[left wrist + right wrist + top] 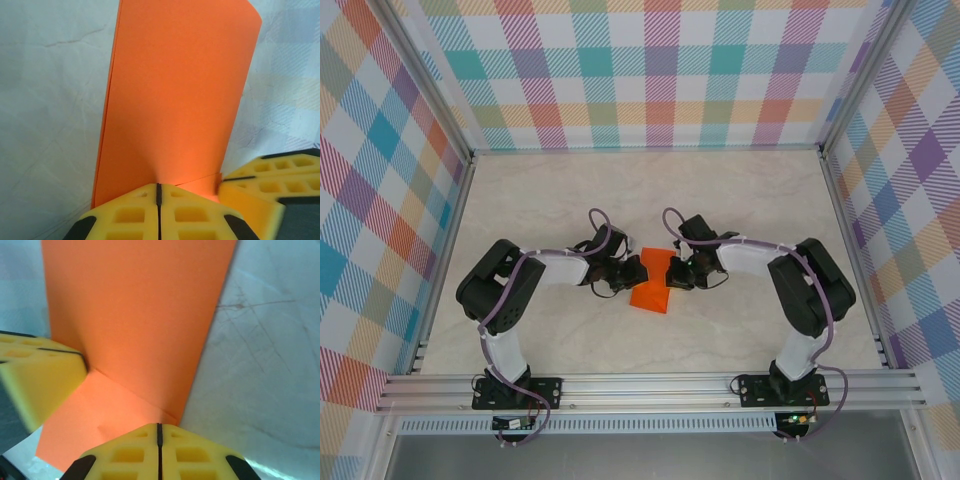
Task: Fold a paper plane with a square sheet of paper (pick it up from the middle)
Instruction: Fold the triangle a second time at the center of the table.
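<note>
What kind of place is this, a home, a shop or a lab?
Probably a robot test cell in a lab: plaid walls box in a table, a metal frame runs along the near edge, and a left arm and right arm are bolted to it.

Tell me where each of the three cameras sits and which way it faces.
Top external: above and behind the arm bases, looking down on table, both arms, and orange paper gripped by left hand and right hand.
Left wrist: on the left arm, looking past its shut fingers along the paper; right hand at lower right.
Right wrist: on the right arm, shut fingers at bottom, left hand at left.
Shared: both wrist views show the paper and the opposite hand.
</note>
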Motion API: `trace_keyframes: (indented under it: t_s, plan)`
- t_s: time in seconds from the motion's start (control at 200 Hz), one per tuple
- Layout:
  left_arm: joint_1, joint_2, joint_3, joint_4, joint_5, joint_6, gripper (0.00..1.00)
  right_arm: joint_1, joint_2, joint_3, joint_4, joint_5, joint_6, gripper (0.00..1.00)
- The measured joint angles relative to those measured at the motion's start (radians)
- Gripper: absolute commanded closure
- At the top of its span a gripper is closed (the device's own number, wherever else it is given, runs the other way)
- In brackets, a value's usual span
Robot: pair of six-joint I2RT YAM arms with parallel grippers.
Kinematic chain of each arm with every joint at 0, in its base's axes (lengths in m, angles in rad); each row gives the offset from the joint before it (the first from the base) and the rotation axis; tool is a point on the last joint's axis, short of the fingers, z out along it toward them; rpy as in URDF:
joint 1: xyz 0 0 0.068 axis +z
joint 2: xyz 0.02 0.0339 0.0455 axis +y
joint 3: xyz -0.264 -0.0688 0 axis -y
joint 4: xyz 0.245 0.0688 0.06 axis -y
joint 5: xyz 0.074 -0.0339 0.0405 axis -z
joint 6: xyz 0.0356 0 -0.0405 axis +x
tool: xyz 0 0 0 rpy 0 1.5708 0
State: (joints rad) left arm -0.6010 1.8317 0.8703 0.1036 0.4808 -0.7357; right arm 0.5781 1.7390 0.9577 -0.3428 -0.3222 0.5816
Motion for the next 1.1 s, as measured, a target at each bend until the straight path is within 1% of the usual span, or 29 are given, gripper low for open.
trace_keyframes:
  t_s: [0.15, 0.27, 0.41, 0.565, 0.715, 0.9, 1.1]
  plan:
    - [0.0, 0.0, -0.004, 0.003, 0.0, 0.0, 0.95, 0.014, -0.098, 0.0, 0.001, -0.032, 0.0, 0.92]
    - [0.0, 0.0, -0.004, 0.004, -0.001, 0.0, 0.95, 0.056, -0.116, 0.0, -0.01, -0.055, 0.0, 0.92]
    - [0.0, 0.0, -0.004, 0.004, -0.002, 0.0, 0.95, 0.113, -0.101, 0.0, -0.026, -0.057, 0.001, 0.93]
    - [-0.001, -0.001, -0.004, 0.003, -0.003, 0.0, 0.95, 0.148, -0.026, 0.015, -0.033, -0.051, 0.008, 0.93]
    - [-0.001, -0.002, -0.006, 0.005, -0.004, 0.001, 0.95, 0.15, 0.019, 0.021, -0.038, -0.037, 0.008, 0.93]
    - [-0.002, -0.002, -0.009, 0.005, -0.008, 0.0, 0.95, 0.15, 0.021, 0.034, -0.046, -0.01, 0.008, 0.93]
    - [-0.004, -0.003, -0.01, 0.006, -0.011, 0.0, 0.95, 0.15, 0.03, 0.034, -0.053, -0.007, 0.004, 0.93]
